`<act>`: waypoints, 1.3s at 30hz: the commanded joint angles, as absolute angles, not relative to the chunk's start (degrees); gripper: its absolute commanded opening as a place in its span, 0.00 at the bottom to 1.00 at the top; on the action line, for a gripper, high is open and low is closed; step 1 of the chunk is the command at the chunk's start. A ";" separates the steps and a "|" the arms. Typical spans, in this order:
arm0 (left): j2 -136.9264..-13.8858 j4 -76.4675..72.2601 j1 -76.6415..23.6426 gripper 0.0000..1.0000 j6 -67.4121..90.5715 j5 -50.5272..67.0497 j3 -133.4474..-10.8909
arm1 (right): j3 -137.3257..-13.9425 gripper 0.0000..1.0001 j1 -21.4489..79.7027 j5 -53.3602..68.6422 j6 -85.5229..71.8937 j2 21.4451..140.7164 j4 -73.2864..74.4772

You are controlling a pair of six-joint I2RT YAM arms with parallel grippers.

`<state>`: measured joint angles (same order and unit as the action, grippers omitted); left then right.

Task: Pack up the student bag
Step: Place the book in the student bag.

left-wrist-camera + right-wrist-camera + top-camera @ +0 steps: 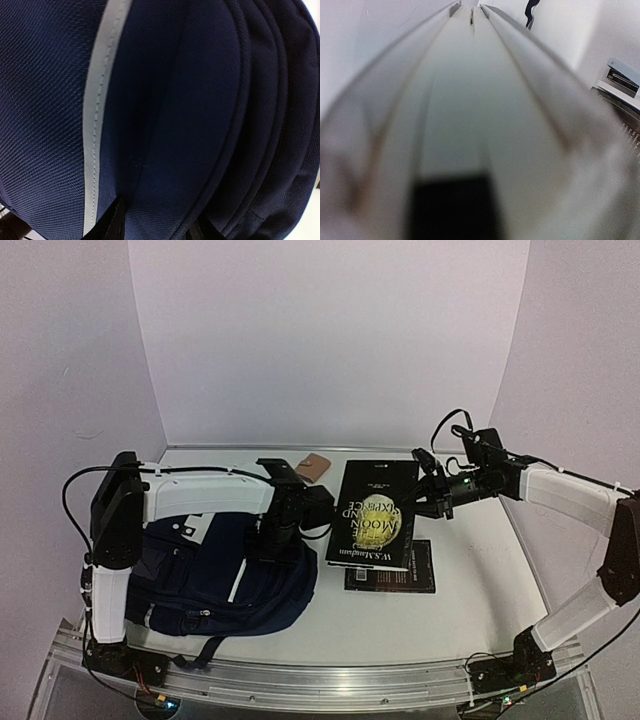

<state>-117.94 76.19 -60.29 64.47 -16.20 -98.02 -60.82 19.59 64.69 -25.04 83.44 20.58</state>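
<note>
While the student bag, lying left on the worktop, is being pressed by the left tool (spread not discernible), a book is being gripped by the right tool, seemingly for loading.

- student bag fills left front of table, left arm stretched across its top
- big book blocks centre, second book partly under it
- small brown thing at back, just beside big book
- bare table right front, room to pass
</note>
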 commanded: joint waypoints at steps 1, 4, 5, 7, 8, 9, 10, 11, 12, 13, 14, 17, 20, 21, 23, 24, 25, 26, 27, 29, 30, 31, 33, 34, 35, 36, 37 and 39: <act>-116.73 97.47 -58.00 0.25 63.09 -20.06 -99.25 | -63.99 0.00 19.76 69.37 -24.10 83.51 16.00; -117.91 97.43 -56.90 0.04 58.66 -24.10 -105.08 | -64.36 0.00 19.77 69.24 -24.23 84.06 15.85; -118.54 97.45 -56.22 0.01 57.31 -24.95 -107.58 | -64.58 0.00 19.78 69.19 -24.30 84.25 15.77; -119.81 97.37 -54.58 0.00 53.20 -26.42 -113.38 | -64.94 0.00 19.90 69.09 -24.96 84.70 15.12; -120.62 97.21 -53.78 0.00 51.40 -26.43 -116.67 | -65.27 0.00 20.05 69.08 -25.25 85.02 14.80; -121.25 96.78 -53.22 0.00 49.12 -26.05 -120.62 | -65.58 0.00 20.20 69.03 -25.61 85.29 14.44; -121.84 96.39 -53.00 0.00 46.81 -25.58 -124.74 | -65.85 0.00 20.36 68.92 -26.11 85.56 13.92; -122.18 95.73 -52.98 0.00 44.23 -24.66 -128.63 | -66.01 0.00 20.56 68.80 -26.85 85.80 13.01; -122.38 94.98 -52.99 0.00 42.13 -23.43 -131.37 | -66.12 0.00 20.78 68.64 -27.84 86.03 11.74; -122.29 94.63 -53.00 0.00 40.98 -22.35 -133.13 | -66.14 0.00 21.00 68.41 -28.88 86.30 10.55; -121.59 94.38 -53.00 0.00 40.31 -20.94 -133.77 | -66.05 0.00 21.28 68.22 -30.11 86.59 8.91; -116.28 89.10 -53.00 0.00 37.84 -15.90 -128.71 | -66.32 0.00 22.33 66.52 -33.07 87.62 4.43; -105.75 79.20 -52.86 0.00 36.42 -10.69 -116.30 | -68.46 0.00 23.00 64.99 -32.49 89.32 3.64; -102.48 75.89 -52.60 0.00 36.84 -9.89 -112.49 | -69.49 0.00 23.06 64.37 -32.25 90.01 3.56; -95.47 70.20 -51.95 0.00 37.82 -8.44 -104.49 | -71.71 0.00 23.12 62.89 -31.83 91.52 3.51; -92.49 67.37 -51.65 0.00 38.21 -8.11 -101.11 | -72.53 0.00 23.10 62.22 -31.79 92.15 3.48; -89.16 63.92 -51.25 0.00 38.67 -7.88 -98.00 | -73.20 0.00 23.27 61.58 -32.09 92.95 3.35; -86.68 61.16 -50.62 0.00 39.32 -7.56 -94.94 | -73.64 0.00 23.59 61.20 -32.53 93.62 3.09; -85.02 58.55 -50.03 0.00 39.67 -7.09 -92.83 | -73.91 0.00 24.36 61.01 -32.86 94.22 2.87; -82.97 55.21 -49.23 0.00 40.11 -6.61 -90.65 | -73.93 0.00 26.48 60.16 -33.32 94.98 2.40; -82.98 54.69 -49.05 0.00 40.09 -6.65 -90.83 | -73.57 0.00 27.63 59.51 -33.65 95.07 1.60; -83.40 54.41 -48.97 0.00 40.00 -6.68 -91.42 | -73.03 0.00 28.86 58.85 -34.39 95.18 0.51; -85.24 54.39 -48.89 0.00 40.14 -6.90 -93.32 | -71.60 0.00 31.07 57.47 -37.21 95.68 -2.52; -86.08 54.34 -48.87 0.00 40.23 -6.82 -94.72 | -70.73 0.00 31.92 56.80 -39.33 96.10 -5.38; -87.03 54.33 -48.87 0.00 40.43 -7.00 -95.80 | -69.76 0.00 32.68 55.88 -41.75 96.33 -7.10; -87.81 54.21 -48.83 0.00 40.75 -7.16 -96.64 | -68.90 0.00 33.45 54.85 -43.61 96.40 -9.86; -88.54 53.98 -48.79 0.00 40.95 -7.20 -97.50 | -67.87 0.00 34.33 53.28 -45.27 96.23 -12.03; -89.57 52.75 -48.44 0.00 41.52 -6.62 -98.37 | -66.19 0.00 36.12 50.03 -47.40 95.85 -15.69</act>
